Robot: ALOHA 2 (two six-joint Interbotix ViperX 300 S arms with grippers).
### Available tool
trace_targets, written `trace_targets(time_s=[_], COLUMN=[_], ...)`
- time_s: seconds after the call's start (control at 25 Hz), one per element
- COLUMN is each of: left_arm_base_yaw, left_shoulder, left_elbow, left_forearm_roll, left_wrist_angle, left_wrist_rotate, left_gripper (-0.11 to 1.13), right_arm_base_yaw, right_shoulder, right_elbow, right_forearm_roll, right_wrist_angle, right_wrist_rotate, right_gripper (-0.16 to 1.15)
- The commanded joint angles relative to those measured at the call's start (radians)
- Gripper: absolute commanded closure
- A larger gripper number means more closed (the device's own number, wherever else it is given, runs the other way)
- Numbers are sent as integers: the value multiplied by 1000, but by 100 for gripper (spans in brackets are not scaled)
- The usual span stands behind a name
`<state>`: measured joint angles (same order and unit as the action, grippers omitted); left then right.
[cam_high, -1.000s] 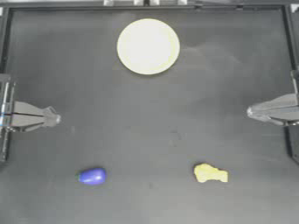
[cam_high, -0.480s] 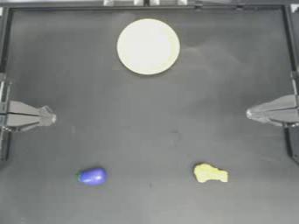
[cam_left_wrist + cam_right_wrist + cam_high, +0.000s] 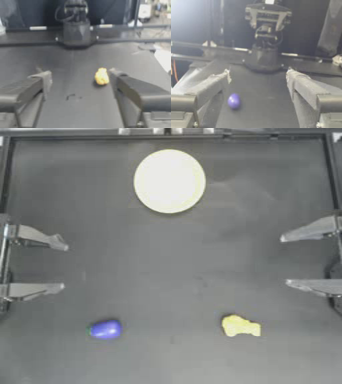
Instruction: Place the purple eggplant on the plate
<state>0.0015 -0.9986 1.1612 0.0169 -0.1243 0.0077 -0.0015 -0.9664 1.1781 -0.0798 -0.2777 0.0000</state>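
Observation:
The purple eggplant (image 3: 105, 329) lies on the dark table toward the front left; in the right wrist view the eggplant (image 3: 233, 101) shows far off between the jaws. The pale cream plate (image 3: 169, 181) sits at the back middle with nothing on it. My left gripper (image 3: 61, 266) (image 3: 79, 75) is at the left edge, open and holding nothing. My right gripper (image 3: 286, 261) (image 3: 258, 73) is at the right edge, open and holding nothing. Both are well away from the eggplant.
A lumpy yellow object (image 3: 240, 326) (image 3: 101, 76) lies at the front right, level with the eggplant. A raised rim (image 3: 167, 135) runs along the table's back edge. The opposite arm's base (image 3: 76, 32) (image 3: 266, 55) stands across the table in each wrist view.
Both grippers, shut in the earlier frames, have spread wide open. The eggplant, plate and yellow object have not moved.

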Motion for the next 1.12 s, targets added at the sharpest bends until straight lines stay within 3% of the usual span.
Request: trace_targets(time_s=[0.04, 0.24, 0.4, 0.8, 1.12], left_arm_base_yaw=[2, 0, -3, -61, -126], left_shoulder=[25, 115, 236, 462, 607], left_elbow=[-74, -170, -221, -295, -328], left_forearm_roll=[-2, -17, -49, -110, -107], left_wrist_angle=[141, 423, 548, 572, 569], left_wrist_rotate=[-2, -12, -15, -38, -83], left_gripper=[-2, -1, -1, -1, -1], right_arm_base_yaw=[2, 0, -5, -6, -6], right_shoulder=[6, 5, 5, 5, 3], right_elbow=[-12, -14, -12, -12, -12], right_forearm_roll=[6, 20, 35, 49, 49], right_wrist_angle=[-3, 3, 5, 15, 15], right_wrist_rotate=[3, 3, 3, 5, 5], right_gripper=[-2, -2, -2, -2, -2])
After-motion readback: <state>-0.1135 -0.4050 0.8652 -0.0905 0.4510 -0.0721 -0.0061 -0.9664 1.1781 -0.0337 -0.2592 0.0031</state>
